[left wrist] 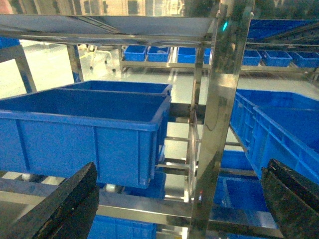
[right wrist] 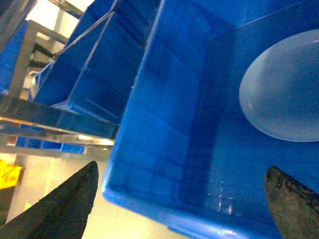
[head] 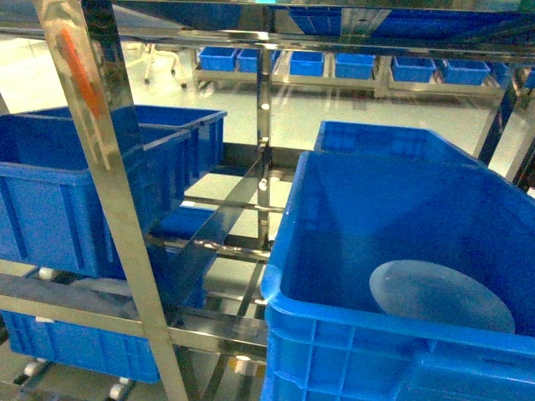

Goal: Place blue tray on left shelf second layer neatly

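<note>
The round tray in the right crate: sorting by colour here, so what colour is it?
Pale sky-blue tray, lighter than the deep-blue crate holding it; clearest in the right wrist view.

Pale grey-green floor (head: 318, 117), glossy, bright with overhead light and washed out toward the far left. Far side of the room: a long low steel rack (head: 376, 83) carrying a row of small blue bins (head: 355, 65), side by side. Left of that rack, the white wheeled base of a chair or stand (left wrist: 102, 52), upper part hidden. Near foreground crowded with large deep-blue crates (head: 75, 196) on steel shelving. A yellow object (right wrist: 9, 178) lies on the floor low at left in the right wrist view, too cropped to name.
</note>
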Tool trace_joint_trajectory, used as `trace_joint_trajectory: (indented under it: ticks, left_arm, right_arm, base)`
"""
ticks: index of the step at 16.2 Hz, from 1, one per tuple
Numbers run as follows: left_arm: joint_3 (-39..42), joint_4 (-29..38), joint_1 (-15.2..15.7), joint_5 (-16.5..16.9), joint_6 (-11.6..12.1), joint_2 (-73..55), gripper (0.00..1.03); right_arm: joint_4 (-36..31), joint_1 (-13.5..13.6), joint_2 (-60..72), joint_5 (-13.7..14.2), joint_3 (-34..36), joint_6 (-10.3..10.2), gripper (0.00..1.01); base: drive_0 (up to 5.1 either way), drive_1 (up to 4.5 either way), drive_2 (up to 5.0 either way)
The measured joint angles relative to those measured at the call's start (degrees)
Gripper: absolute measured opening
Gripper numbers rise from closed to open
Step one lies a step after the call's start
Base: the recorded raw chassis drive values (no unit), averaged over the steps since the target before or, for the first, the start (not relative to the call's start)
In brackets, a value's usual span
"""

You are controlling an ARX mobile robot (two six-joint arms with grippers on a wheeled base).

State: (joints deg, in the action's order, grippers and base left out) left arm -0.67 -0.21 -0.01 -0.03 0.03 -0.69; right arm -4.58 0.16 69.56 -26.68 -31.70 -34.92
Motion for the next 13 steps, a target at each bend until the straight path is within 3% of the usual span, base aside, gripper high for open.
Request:
trace_joint_trajectory:
  ticks: [2, 3, 4, 5, 6, 7, 8, 10, 12, 13]
  left_arm:
    - [0.00, 0.02, 0.00, -0.02, 0.00, 0.00, 0.98]
    - [0.00, 0.00, 0.00, 0.00, 0.00, 0.00, 0.98]
    - [0.00, 0.00, 0.00, 0.00, 0.00, 0.00, 0.98]
    - [0.00, 0.00, 0.00, 0.00, 0.00, 0.00, 0.98]
    - [0.00, 0.00, 0.00, 0.00, 0.00, 0.00, 0.98]
    - [0.00, 0.00, 0.00, 0.00, 0.00, 0.00, 0.98]
    - [0.00, 0.02, 0.00, -0.02, 0.00, 0.00, 0.98]
    - [0.00, 0.00, 0.00, -0.04, 0.00, 0.00, 0.98]
    - [0.00, 0.02, 0.00, -0.02, 0.00, 0.00, 0.98]
    - [0.02, 0.02, 0.00, 0.00, 0.00, 0.00, 0.98]
  right_arm:
    - [2.49, 0.17, -4.00, 0.72, 1.68, -0.04, 0.98]
    - [3.41, 0.09, -5.70, 2.99, 3.54, 0.48, 0.98]
    - [4.72, -0.26, -8.46, 5.92, 5.27, 3.04, 0.98]
    - [5.86, 0.00, -12.55, 9.01, 6.58, 6.71, 0.98]
    - [4.35, 1.29, -16.98, 12.81, 8.11, 12.50, 0.98]
    - [0.76, 3.45, -21.24, 17.20, 10.64, 22.60, 0.98]
    - [0.72, 4.39, -22.18, 19.39, 12.41, 29.62, 0.98]
    - [0.15, 3.82, -21.90, 23.89, 15.61, 40.50, 0.98]
    - [-0.11, 1.79, -21.46, 24.35, 16.37, 45.22, 0.98]
    - [0.17, 0.37, -21.03, 23.30, 16.61, 45.22, 0.98]
  base:
    - [0.0, 0.00, 0.0]
    - [0.0, 0.00, 0.0]
    - [0.0, 0.00, 0.0]
    - [0.0, 0.00, 0.0]
    - [0.0, 0.00, 0.0]
    - [0.0, 0.00, 0.0]
    - [0.0, 0.00, 0.0]
    - [0.0, 0.00, 0.0]
    - [0.0, 0.00, 0.0]
    - [0.0, 0.00, 0.0]
